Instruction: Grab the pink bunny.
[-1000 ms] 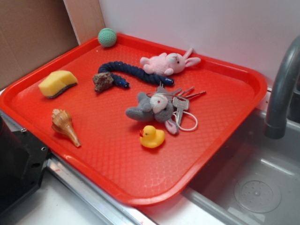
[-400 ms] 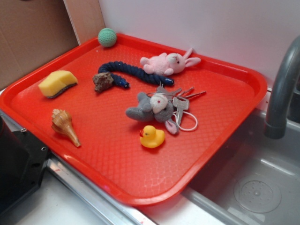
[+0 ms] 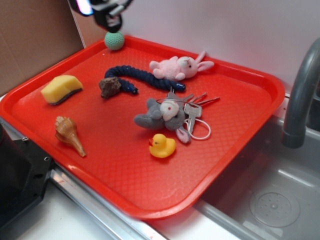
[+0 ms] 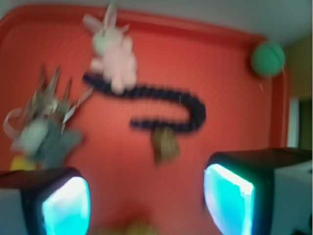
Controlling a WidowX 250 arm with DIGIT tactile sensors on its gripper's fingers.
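Exterior view. A red tray [image 3: 125, 175] rests beside a sink [image 3: 270, 200], with a grey faucet [image 3: 300, 95] at the right edge. The gripper [image 3: 114, 22] enters at the top left, above the tray's far corner and just over a green ball [image 3: 114, 40]; only its lower part shows, so its finger spacing cannot be read here. The bunny [image 3: 179, 67] lies on its side near the far rim, ears pointing right, well apart from the gripper. Its rear touches or overlaps a dark blue rope [image 3: 142, 78] that curves leftward to a brown rock [image 3: 109, 87]. In front of the bunny lies a grey plush [image 3: 161, 115] attached to keys [image 3: 194, 107] and a white loop. A yellow duck [image 3: 162, 146] stands just beside the plush, nearer the camera. At the left lie a yellow sponge [image 3: 61, 89] and a seashell [image 3: 69, 134].

Wrist view (motion-blurred). The two fingers [image 4: 229, 193] appear at the lower left and lower right, their pads glowing cyan, spread wide with nothing between them. The bunny [image 4: 113, 49] is at upper left, ears toward the tray's rim, far from both fingers. The rope [image 4: 161, 105] snakes across the middle, the rock [image 4: 165, 144] below it, the ball [image 4: 268, 58] at upper right. A grey mass at left is probably the plush [image 4: 46, 139] with keys [image 4: 51, 95].
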